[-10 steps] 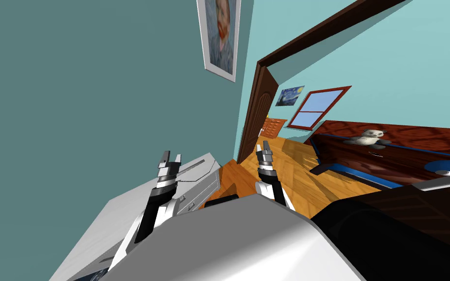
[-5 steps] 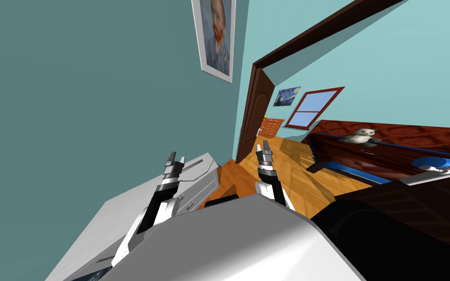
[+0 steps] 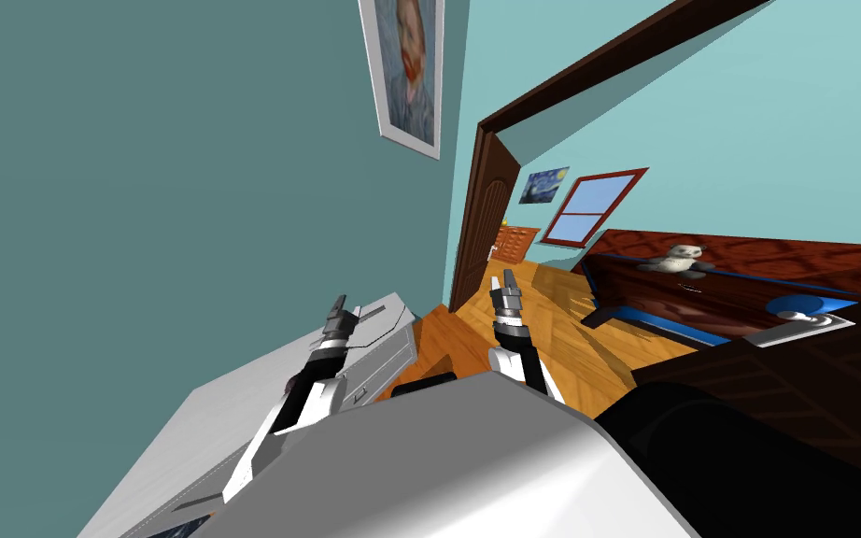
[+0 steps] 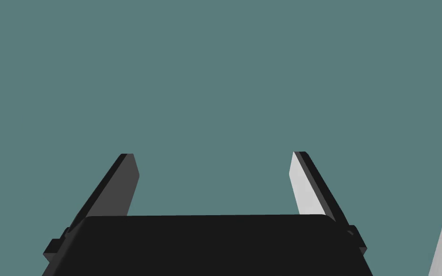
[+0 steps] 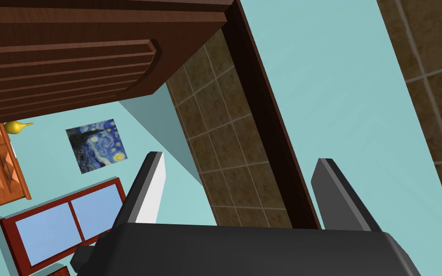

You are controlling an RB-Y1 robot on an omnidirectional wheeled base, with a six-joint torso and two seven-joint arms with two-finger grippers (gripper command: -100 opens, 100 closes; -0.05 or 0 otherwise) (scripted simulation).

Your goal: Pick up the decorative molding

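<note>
The left gripper (image 3: pixel 342 308) is released, its two fingers (image 4: pixel 306 184) standing wide apart with nothing between them, pointed at the teal wall (image 4: pixel 215 72) above the far end of the white dresser (image 3: pixel 200 425). The molding (image 3: pixel 378 320), as far as the head view lets me judge, is the pale grey strip lying flat on that far end of the dresser top, just beside the fingertips. The right gripper (image 3: pixel 509 280) hangs over the wooden floor (image 3: pixel 550 318) beside the dresser, likewise spread and empty.
</note>
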